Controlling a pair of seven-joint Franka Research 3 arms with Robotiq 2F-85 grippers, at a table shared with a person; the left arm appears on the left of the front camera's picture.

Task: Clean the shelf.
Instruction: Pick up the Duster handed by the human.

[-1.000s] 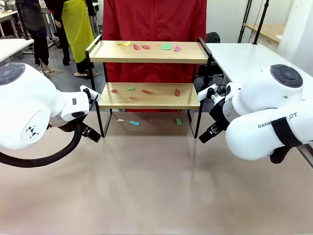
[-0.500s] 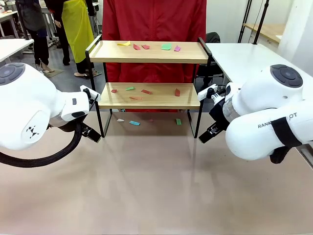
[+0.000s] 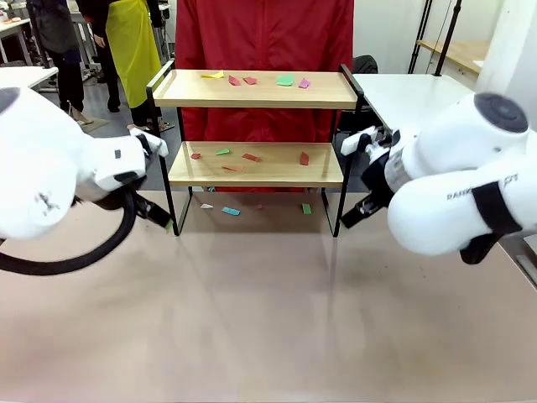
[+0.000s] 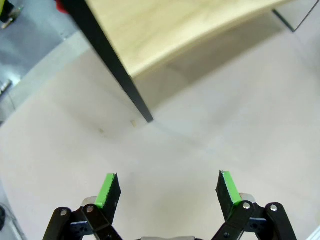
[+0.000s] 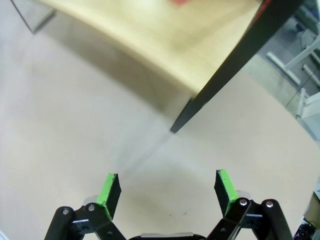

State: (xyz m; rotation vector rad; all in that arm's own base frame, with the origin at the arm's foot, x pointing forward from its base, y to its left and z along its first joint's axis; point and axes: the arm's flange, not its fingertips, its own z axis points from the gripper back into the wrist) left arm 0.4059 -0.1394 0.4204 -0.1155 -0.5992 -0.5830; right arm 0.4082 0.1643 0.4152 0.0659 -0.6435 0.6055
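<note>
1. The shelf (image 3: pixel 256 164) stands at the far middle of the table (image 3: pixel 252 327). I'd bring both arms in slowly and evenly, so the paper scraps (image 3: pixel 251 157) don't scatter.
2. The left fingers (image 4: pixel 108 190) are spread wide and empty, near the front left leg but not touching it.
3. The right fingers (image 5: pixel 109 192) are just as wide and empty, and the front right leg lies ahead of them, apart.

**Room beyond the beige desk (image 3: pixel 268 319)**

At its far edge stands a person (image 3: pixel 264 38) in a red coat. To its right, a white desk (image 3: pixel 419 96), black poles (image 3: pixel 449 34) and a white wall (image 3: pixel 386 29). To its left, grey floor (image 3: pixel 109 117) and a second white desk (image 3: pixel 21 77).
</note>
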